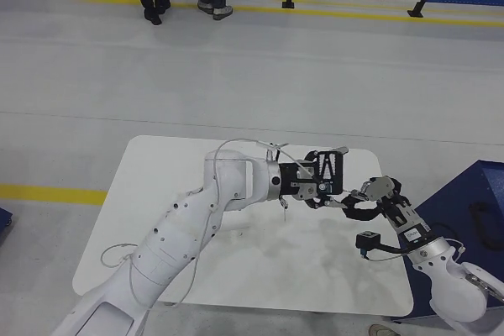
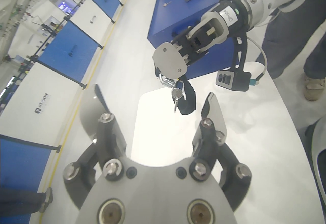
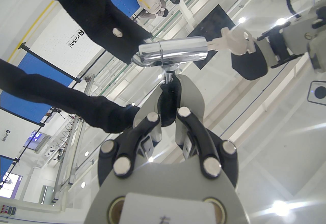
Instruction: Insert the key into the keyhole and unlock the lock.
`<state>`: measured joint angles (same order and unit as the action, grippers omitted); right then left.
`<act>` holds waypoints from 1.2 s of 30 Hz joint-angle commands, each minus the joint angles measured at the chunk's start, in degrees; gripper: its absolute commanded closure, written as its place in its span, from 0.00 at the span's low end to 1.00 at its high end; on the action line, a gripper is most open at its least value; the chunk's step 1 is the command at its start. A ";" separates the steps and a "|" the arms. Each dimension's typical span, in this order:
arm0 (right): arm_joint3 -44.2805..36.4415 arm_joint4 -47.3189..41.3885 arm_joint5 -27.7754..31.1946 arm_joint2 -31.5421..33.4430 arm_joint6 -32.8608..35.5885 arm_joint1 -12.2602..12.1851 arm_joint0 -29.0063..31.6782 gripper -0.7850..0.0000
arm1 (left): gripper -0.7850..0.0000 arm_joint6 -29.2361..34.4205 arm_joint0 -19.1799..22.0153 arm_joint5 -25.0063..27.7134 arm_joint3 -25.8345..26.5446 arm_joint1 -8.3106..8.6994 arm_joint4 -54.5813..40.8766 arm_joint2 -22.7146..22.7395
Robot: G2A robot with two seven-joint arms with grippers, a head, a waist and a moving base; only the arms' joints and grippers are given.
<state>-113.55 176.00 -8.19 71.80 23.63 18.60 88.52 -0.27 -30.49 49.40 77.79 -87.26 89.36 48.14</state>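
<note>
While right fingers (image 3: 189,94) clench the lock (image 3: 175,50), left fingers (image 2: 213,111) spread apart, pointed toward it.

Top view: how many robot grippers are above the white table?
2. The left gripper, jaws open, is over the rounded white table's far side; the right gripper, beside it, holds the black-sleeved silver cable lock. None seems hidden.

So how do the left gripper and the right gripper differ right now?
The left gripper has its fingers spread wide and holds nothing; the right gripper has its fingers shut on the black cable of the lock. The right gripper carries the lock, with the key in its keyhole; the left gripper merely faces that key. Both are raised above the table, close together.
</note>
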 commanded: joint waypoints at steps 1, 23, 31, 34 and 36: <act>0.00 0.00 0.00 0.00 0.00 0.00 0.00 1.00 | 0.00 -0.01 0.11 0.10 -0.31 -0.03 -0.05 -0.10; 1.08 0.00 5.07 -6.81 15.88 5.94 -6.28 1.00 | 0.00 -12.55 -7.36 -1.93 -9.95 -2.95 -52.41 3.17; 1.59 0.00 5.49 -6.25 16.00 6.02 -6.76 1.00 | 0.00 -13.16 -9.63 -2.97 -9.00 -3.55 -63.35 2.71; 1.00 0.00 5.15 -7.07 17.40 5.70 -7.39 1.00 | 0.00 -5.64 -10.68 -6.07 -7.08 -4.52 -86.43 0.60; 0.84 0.00 4.40 -7.91 18.62 5.47 -7.68 1.00 | 0.00 -1.13 -11.35 -9.55 -5.24 -5.08 -102.28 0.09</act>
<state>-112.63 176.00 -3.43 64.27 41.59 24.19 81.01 -5.98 -41.31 42.03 71.54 -92.06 17.55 48.38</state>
